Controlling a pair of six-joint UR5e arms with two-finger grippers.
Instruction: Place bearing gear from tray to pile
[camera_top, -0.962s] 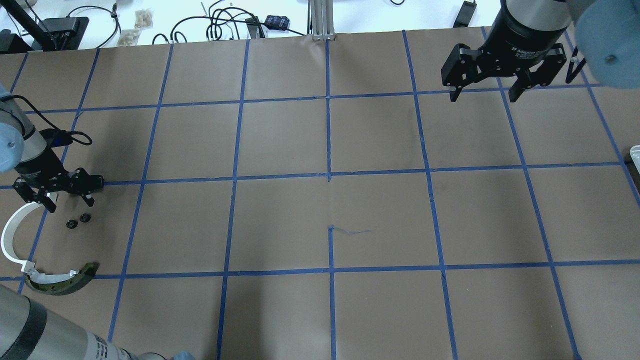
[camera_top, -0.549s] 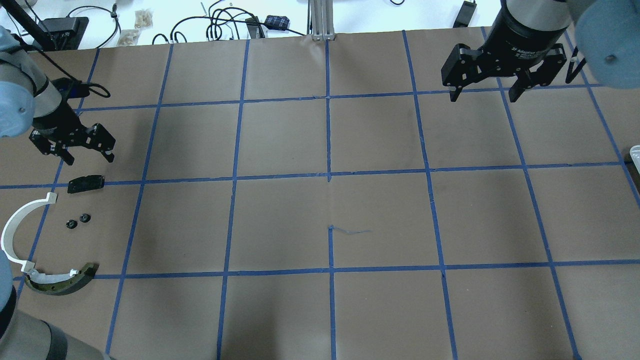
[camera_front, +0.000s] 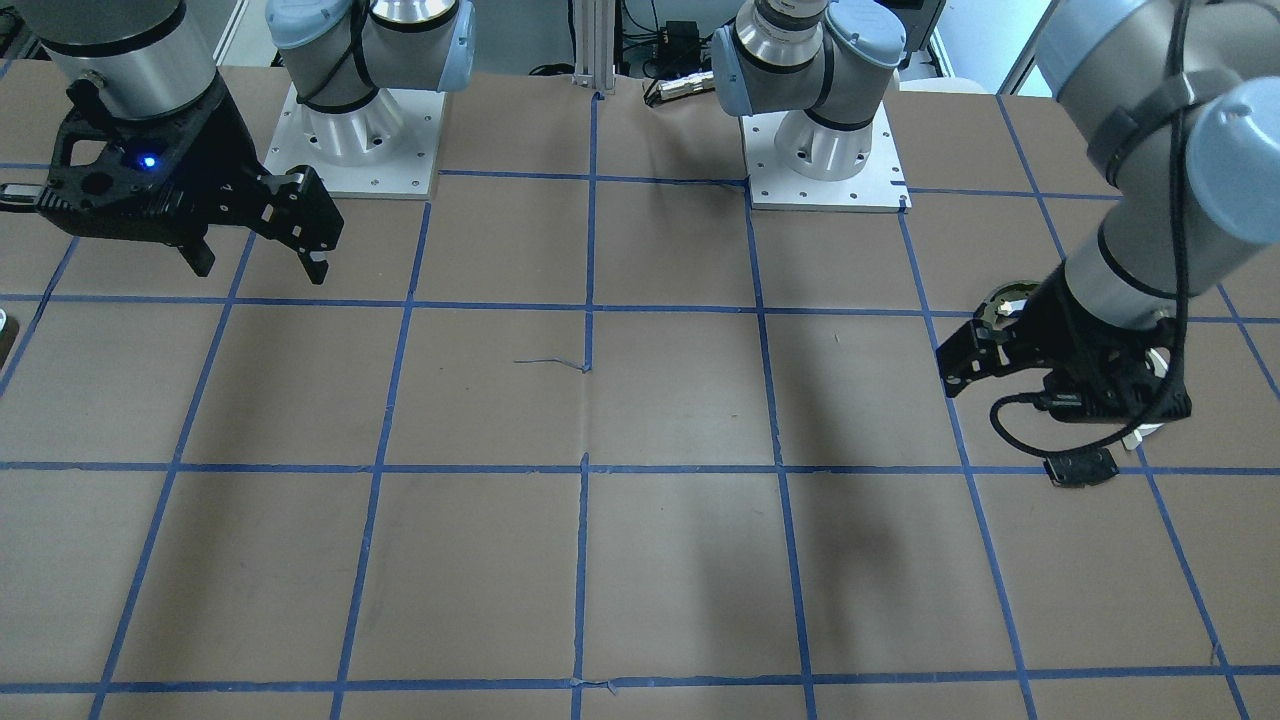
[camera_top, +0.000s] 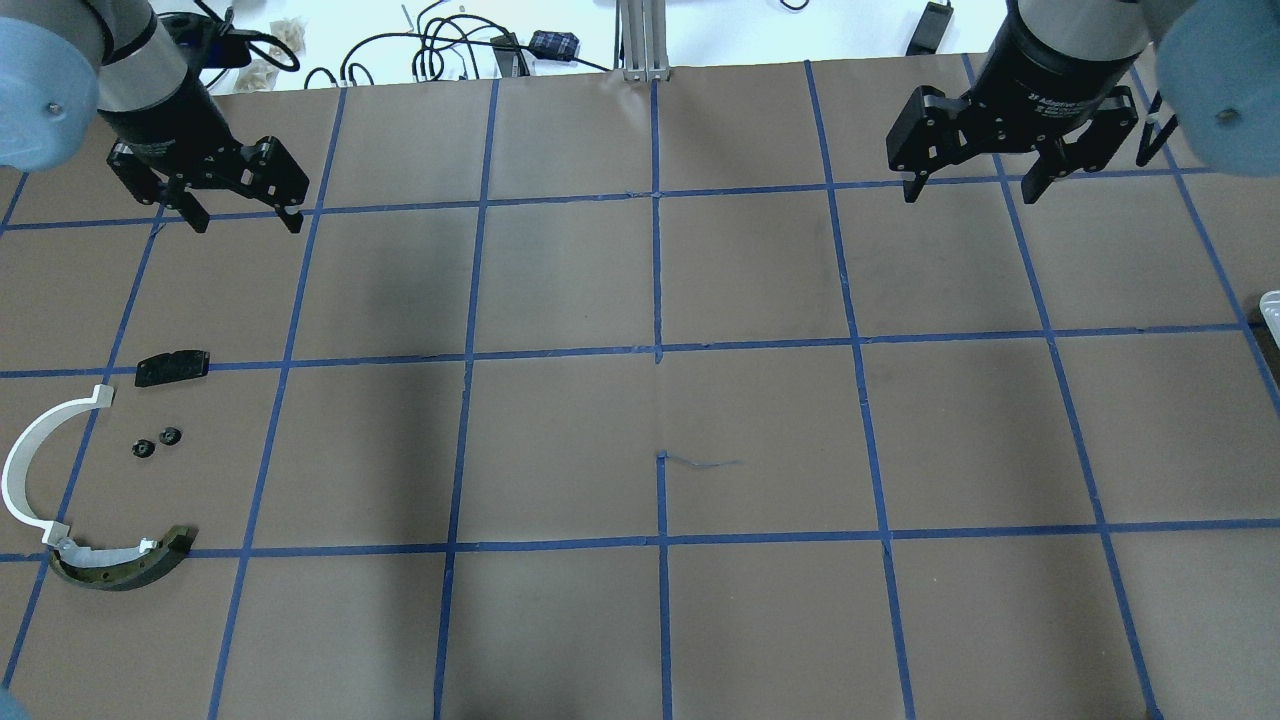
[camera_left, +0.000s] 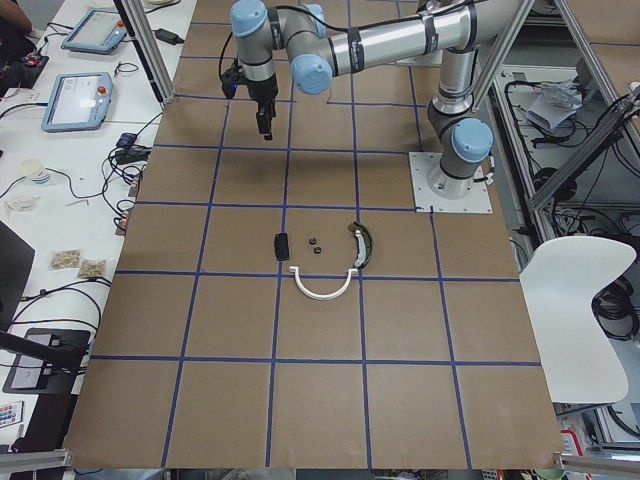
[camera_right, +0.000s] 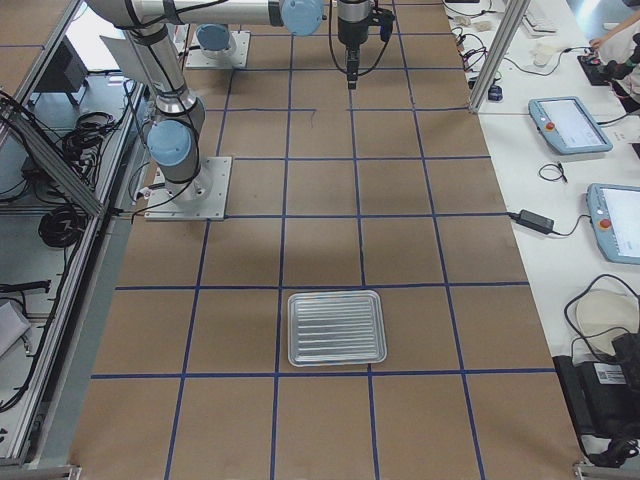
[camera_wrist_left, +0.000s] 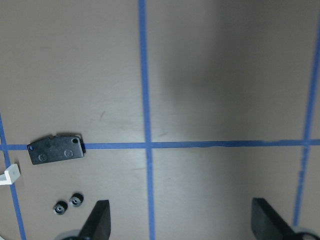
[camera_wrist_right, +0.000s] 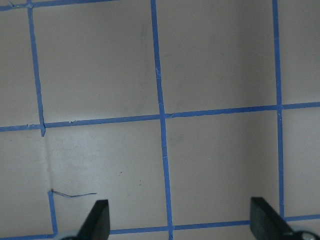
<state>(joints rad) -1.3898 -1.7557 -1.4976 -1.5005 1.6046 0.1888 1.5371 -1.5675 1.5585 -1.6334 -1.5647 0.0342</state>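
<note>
Bearing gears (camera_top: 171, 435), two small black toothed wheels, lie just beside each other on the table (camera_top: 760, 430), in the pile near its left edge, and nothing grips them. They sit inside the bow of a white arc (camera_top: 22, 455). The arc's lower end touches a dark curved piece (camera_top: 125, 572) with a yellowish rim. A flat black plate (camera_top: 172, 367) rests near the gears on their far side, lying on a blue tape line (camera_top: 560, 352). The arc's outer curve runs close to the left border of the overhead view. The left gripper (camera_top: 247, 222) hangs above the table toward its far edge, well apart from the pile, with its jaws spread wide and nothing between them. Its wrist camera looks down on the plate and both gears. The right gripper (camera_top: 970, 195) hangs near the far edge on the other side, its jaws just as wide and holding nothing. White lettering on its black body begins "2F Adaptive"; the rest is too small to read. A broad stretch of brown table crossed by the tape grid separates the two grippers. The same stretch lies between the pile and a ribbed metal tray (camera_right: 336, 328) at the robot's right end, and only a corner of the tray shows in the overhead view. Cables (camera_top: 430, 50) lie on a white surface beyond the far edge.
</note>
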